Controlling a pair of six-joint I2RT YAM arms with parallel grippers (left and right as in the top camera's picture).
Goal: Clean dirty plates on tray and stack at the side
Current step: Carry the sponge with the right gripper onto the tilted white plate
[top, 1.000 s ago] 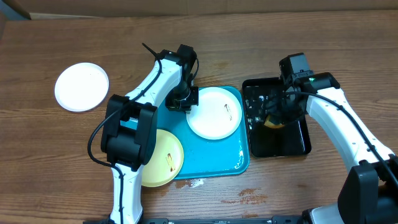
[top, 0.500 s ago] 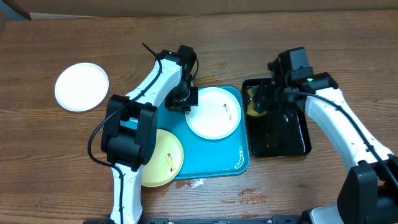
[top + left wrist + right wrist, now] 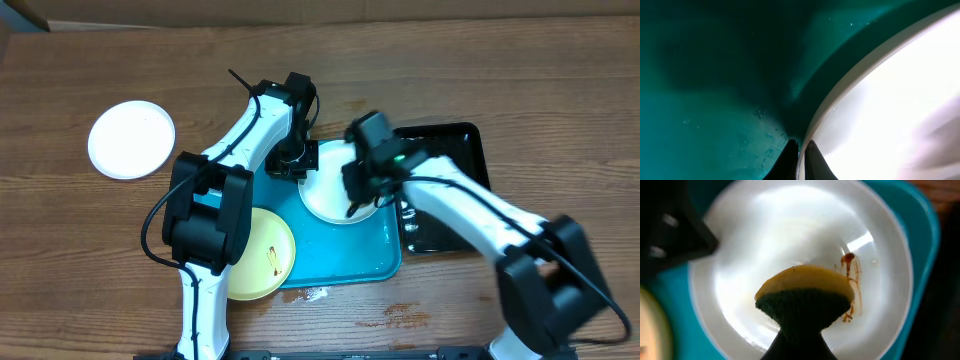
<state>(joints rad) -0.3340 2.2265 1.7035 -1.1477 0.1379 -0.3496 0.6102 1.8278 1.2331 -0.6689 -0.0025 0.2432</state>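
Clamping a yellow, dark-faced sponge [image 3: 805, 300], the right gripper [image 3: 799, 347] is hanging over the round white plastic plate [image 3: 765, 235] lying far on the turquoise rectangular plastic tray [image 3: 922, 235], and I'd be pressing onto the brown smudge [image 3: 850, 265] rightward while the left gripper [image 3: 800, 157] is pinching the left rim.

This seems to be a robotics lab: a white-and-black left arm [image 3: 235, 140] and right arm [image 3: 470, 215] are mounted at a wooden table [image 3: 560, 90], with plastic plates [image 3: 131, 138] and a turquoise tray [image 3: 350, 250] set out.
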